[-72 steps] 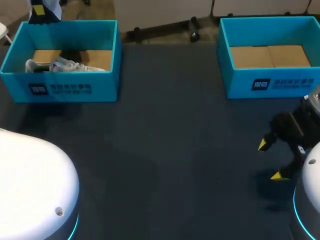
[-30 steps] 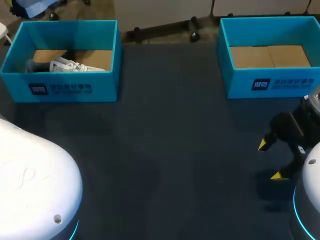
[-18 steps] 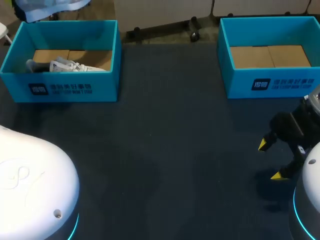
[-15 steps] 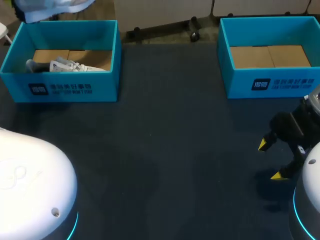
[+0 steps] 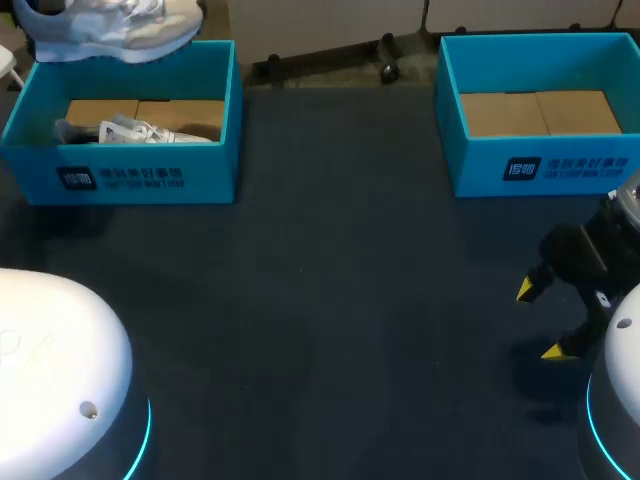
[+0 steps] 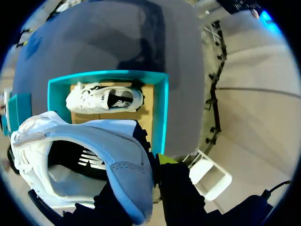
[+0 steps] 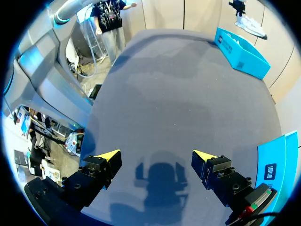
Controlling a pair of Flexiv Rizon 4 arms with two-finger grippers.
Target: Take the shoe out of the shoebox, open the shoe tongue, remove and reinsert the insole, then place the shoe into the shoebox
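Shoe [image 5: 110, 22] up in the air at about 11 o'clock on the table [image 5: 350, 300], hanging over the back edge of the left box [image 5: 130, 180]. It is grey and white. In the left wrist view the left gripper [image 6: 149, 165] pinches the shoe [image 6: 80, 155] by its heel. One yellow fingertip [image 6: 165, 157] shows just outside the heel, and the other finger is hidden by the shoe. The shoe's open top faces the camera and its toe points away from the gripper.

Right under the held shoe sits the left box [image 6: 162, 113]. A second shoe [image 6: 103, 98] lies inside it on the brown cardboard floor. From the head view this second shoe [image 5: 140, 132] lies near the front wall of the box.

At about 1 o'clock stands the right box [image 5: 540, 170], also blue, with only its cardboard floor showing.

At about 4 o'clock the right gripper [image 5: 539, 320] hangs just over the dark table, well apart from both boxes. Its fingers are spread wide with nothing between them [image 7: 155, 155], and its shadow lies on the cloth below
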